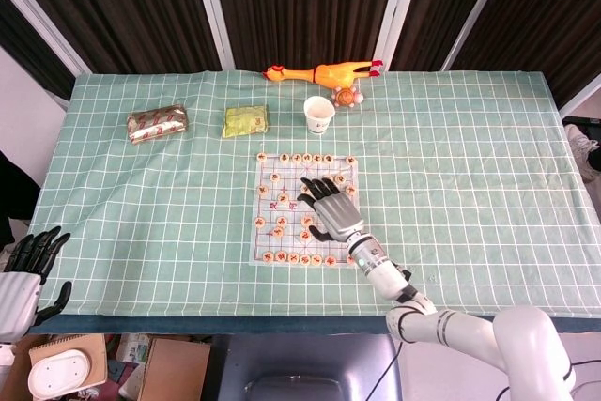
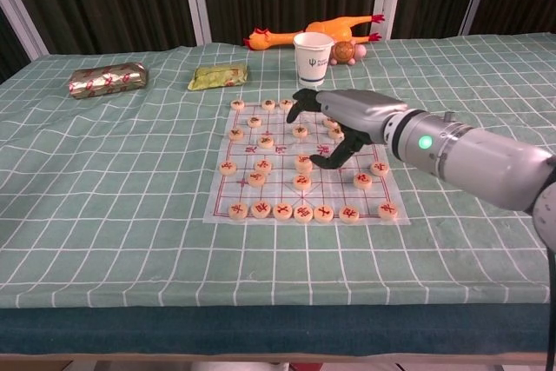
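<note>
You can see red characters on the round chess pieces [image 2: 301, 182] across the board [image 2: 219, 201] and a small dark blue mark on the paper cup [image 2: 312, 57], but none is sharp enough to read.

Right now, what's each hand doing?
Left hand: open, holds nothing, off the table's near left corner.
Right hand: open, fingers spread and curved above the chess board, holding nothing.
</note>
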`<state>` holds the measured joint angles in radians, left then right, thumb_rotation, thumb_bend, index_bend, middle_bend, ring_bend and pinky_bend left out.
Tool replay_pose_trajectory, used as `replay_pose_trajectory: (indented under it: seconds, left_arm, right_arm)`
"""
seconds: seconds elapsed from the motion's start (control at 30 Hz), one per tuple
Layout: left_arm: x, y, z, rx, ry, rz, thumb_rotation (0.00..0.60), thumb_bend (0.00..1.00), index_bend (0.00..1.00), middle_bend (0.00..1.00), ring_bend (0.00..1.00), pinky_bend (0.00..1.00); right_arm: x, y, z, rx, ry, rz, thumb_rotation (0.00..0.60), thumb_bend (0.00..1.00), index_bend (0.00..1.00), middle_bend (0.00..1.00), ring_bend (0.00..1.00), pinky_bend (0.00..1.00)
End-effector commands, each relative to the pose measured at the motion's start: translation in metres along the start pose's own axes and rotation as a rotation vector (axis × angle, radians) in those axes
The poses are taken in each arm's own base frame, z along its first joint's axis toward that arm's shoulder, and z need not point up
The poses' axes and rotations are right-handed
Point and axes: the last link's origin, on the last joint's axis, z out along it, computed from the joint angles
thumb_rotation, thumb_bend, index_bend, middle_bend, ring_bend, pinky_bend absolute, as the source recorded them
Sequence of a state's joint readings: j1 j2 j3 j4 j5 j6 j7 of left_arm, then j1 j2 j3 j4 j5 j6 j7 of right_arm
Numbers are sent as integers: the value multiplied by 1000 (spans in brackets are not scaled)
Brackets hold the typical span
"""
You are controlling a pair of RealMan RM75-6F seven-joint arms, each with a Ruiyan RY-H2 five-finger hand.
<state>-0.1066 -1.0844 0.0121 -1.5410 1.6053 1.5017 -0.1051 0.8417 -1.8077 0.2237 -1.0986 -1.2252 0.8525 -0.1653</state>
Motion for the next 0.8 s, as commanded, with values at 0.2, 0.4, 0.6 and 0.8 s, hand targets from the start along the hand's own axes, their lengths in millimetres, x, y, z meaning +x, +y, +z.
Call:
replay_pose_trajectory:
  seconds: [0.2, 0.4, 0.6, 0.8]
  left_arm:
    - [1, 1, -3, 6, 15, 11, 600, 461, 0, 0, 0, 4]
    - [0, 9, -7, -8, 43, 32, 600, 463, 0, 0, 0, 5]
    - [-3, 17, -10, -29, 47, 55, 600, 462, 0, 0, 0, 5]
    - [-4, 17, -9, -17, 52, 58, 600, 462, 0, 0, 0, 5]
  right_arm:
    - [73, 61, -168, -78, 175, -23, 600, 477, 48, 0, 0, 0]
    - [82, 102, -298, -315, 226, -71, 600, 403, 0, 0, 0, 0]
    - [64, 122, -338, -427, 281, -67, 600, 402, 0, 0, 0, 0]
    - [67, 122, -340, -424, 319, -50, 600, 395, 0, 0, 0, 0]
